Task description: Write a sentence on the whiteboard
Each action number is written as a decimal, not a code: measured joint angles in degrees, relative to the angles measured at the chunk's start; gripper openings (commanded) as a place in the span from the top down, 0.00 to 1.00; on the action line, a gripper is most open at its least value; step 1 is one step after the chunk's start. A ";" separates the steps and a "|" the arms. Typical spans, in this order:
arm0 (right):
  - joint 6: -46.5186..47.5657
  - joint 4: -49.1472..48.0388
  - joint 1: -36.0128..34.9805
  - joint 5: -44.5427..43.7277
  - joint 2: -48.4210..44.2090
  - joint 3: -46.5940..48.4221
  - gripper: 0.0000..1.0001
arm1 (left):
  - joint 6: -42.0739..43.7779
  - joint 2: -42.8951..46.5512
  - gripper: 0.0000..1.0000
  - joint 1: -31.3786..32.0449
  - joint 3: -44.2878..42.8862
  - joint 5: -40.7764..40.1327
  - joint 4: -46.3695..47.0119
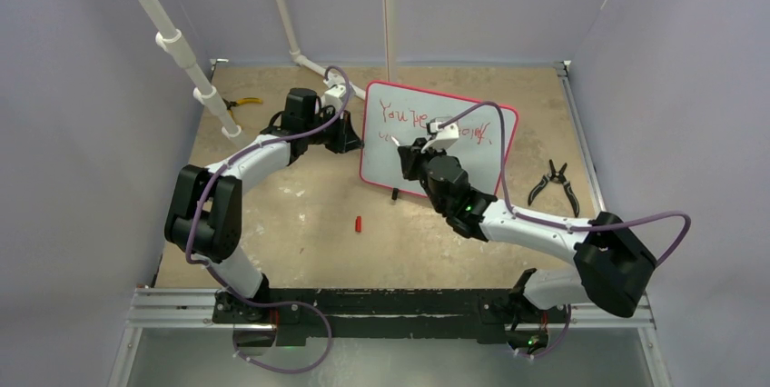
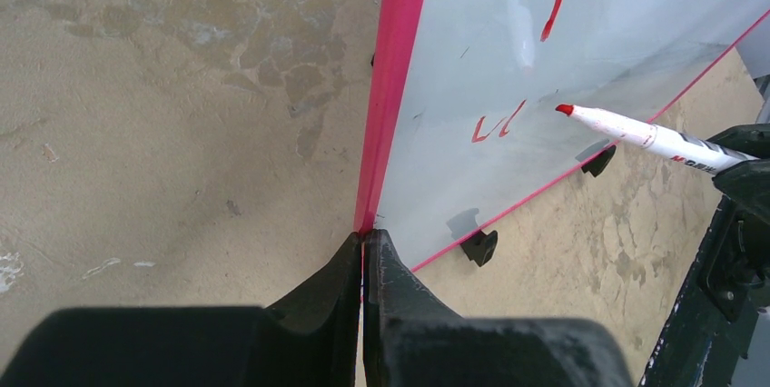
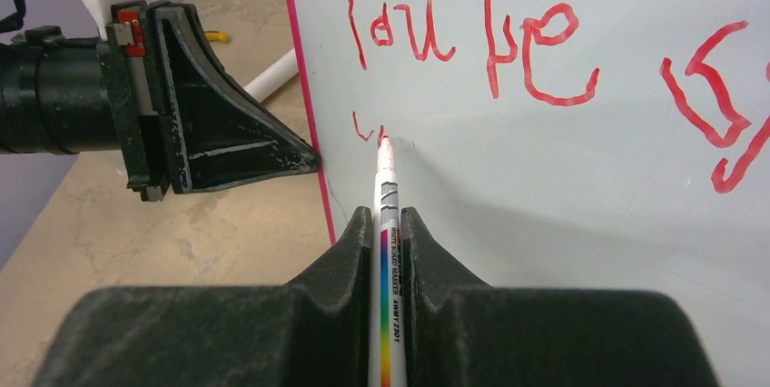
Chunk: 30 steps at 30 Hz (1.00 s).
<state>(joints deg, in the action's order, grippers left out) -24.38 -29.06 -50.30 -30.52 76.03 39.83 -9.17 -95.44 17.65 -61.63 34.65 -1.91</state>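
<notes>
The whiteboard [image 1: 381,167] with a red-pink frame stands upright at the middle back of the table. My left gripper [image 2: 364,234] is shut on its left frame edge [image 2: 390,87]. My right gripper [image 3: 388,213] is shut on a white marker [image 3: 389,260]. The marker's red tip touches the board [image 3: 581,196] about midway up on its left side. The sentence [image 3: 472,33] in red reads "You're" and more on the top line. A short red stroke [image 3: 366,130] starts a second line just left of the tip. In the left wrist view the marker [image 2: 654,137] points at that second-line stroke [image 2: 495,125].
A small red cap [image 1: 359,223] lies on the table in front of the board. Black pliers [image 1: 554,183] lie to the board's right and yellow-handled pliers [image 1: 241,103] at the back left. White pipes [image 1: 182,46] rise at the back left, and walls enclose the table.
</notes>
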 measured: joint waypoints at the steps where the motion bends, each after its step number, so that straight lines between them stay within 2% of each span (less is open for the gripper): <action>1: 0.02 -0.02 0.00 0.00 0.11 0.00 1.00 | 0.00 0.00 1.00 0.00 0.00 -0.02 0.02; 30: -1.31 -0.04 -0.07 -1.03 1.60 -1.46 1.00 | 0.00 0.02 1.00 0.00 0.00 -0.28 0.04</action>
<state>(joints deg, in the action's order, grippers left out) -25.69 -29.10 -50.37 -31.55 77.62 38.37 -9.17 -95.42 17.65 -61.63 34.37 -1.87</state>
